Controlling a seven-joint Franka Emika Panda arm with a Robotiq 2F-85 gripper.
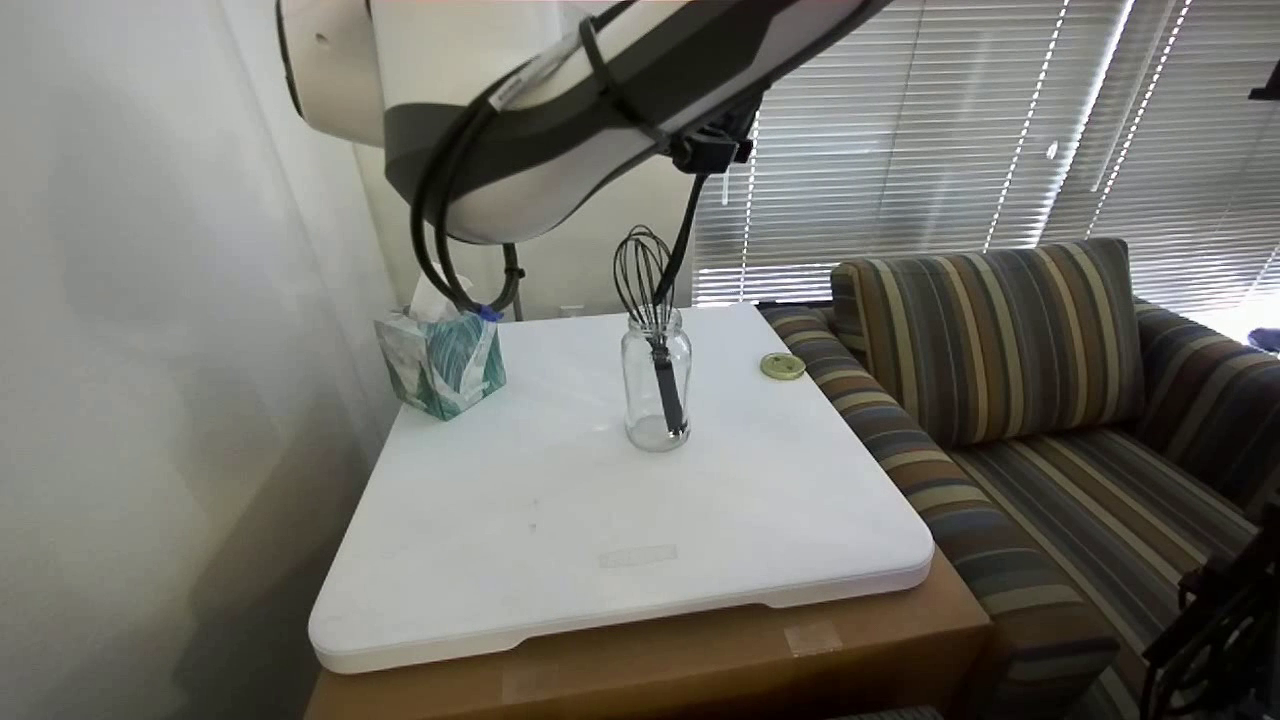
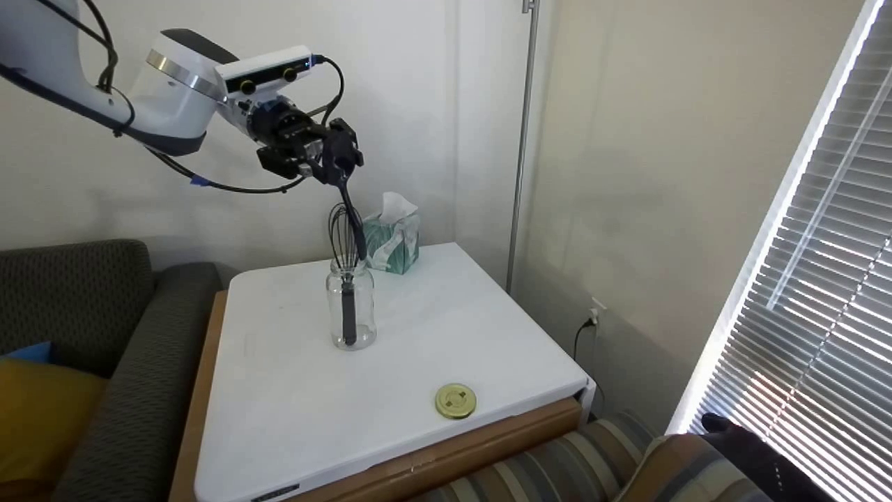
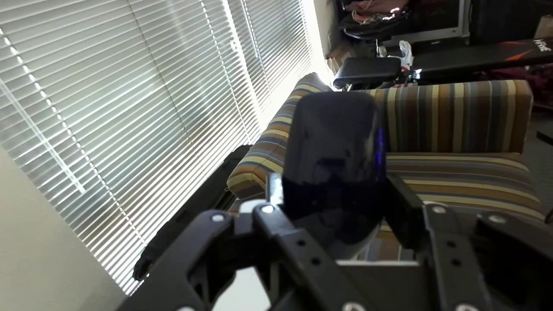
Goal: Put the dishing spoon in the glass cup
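Note:
The black dishing spoon [image 2: 352,216] hangs with its handle pointing down. My gripper [image 2: 334,155] is shut on its bowl; in the wrist view the bowl [image 3: 332,142] fills the space between the jaws [image 3: 336,194]. In an exterior view, the slim handle [image 1: 683,235] slants down from the gripper [image 1: 712,150]. The clear glass cup [image 1: 640,395] stands upright on the table, also seen in an exterior view [image 2: 364,314]. The handle's lower end appears just above the glass's rim, close beside the whisk wires; I cannot tell whether it is directly over the mouth. The wrist view does not show the glass.
A dark wire whisk [image 2: 348,307] stands in the glass, handle down, wires sticking out above the rim. A teal tissue box [image 1: 450,360] and a gold lid [image 2: 456,401] lie on the white table [image 1: 480,540]. A striped sofa [image 1: 1000,480] adjoins the table.

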